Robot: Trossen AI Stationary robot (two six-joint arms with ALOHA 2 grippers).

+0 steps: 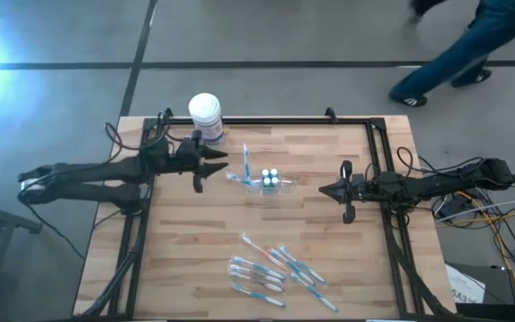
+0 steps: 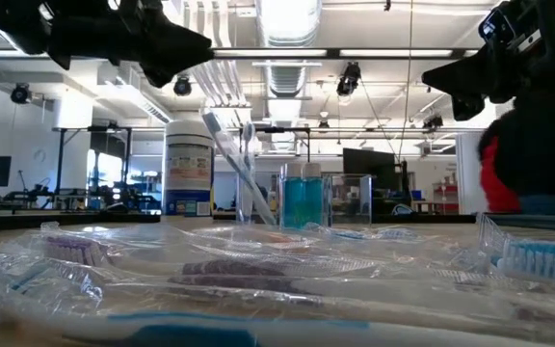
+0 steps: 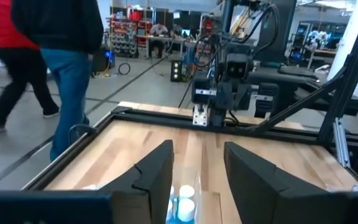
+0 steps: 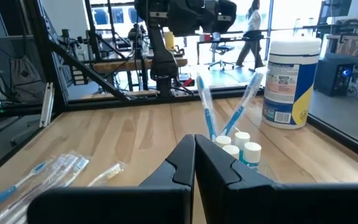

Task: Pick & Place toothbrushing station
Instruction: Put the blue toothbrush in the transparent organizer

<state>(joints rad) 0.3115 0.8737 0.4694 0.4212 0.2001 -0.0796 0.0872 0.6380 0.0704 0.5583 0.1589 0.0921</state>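
Observation:
A small clear plastic cup point(image 1: 266, 185) stands on the wooden table's middle, holding two blue-and-white toothbrushes point(image 4: 207, 112) upright and leaning, and a few white-capped pieces point(image 4: 236, 147). Several more wrapped toothbrushes point(image 1: 271, 266) lie flat near the table's near edge. My left gripper point(image 1: 215, 165) is open and empty, above the table just left of the cup; the white caps point(image 3: 182, 200) show between its fingers. My right gripper point(image 1: 325, 190) is shut and empty, right of the cup, pointing at it. Both grippers hang above the table in the low view, left point(image 2: 176, 46) and right point(image 2: 441, 77).
A white-lidded tub with a blue label point(image 1: 206, 112) stands at the table's far edge, behind my left gripper. A black frame rail point(image 1: 266, 121) runs along the far and side edges. A person walks on the floor beyond the far edge point(image 1: 459, 49). Bare wood lies between cup and pile.

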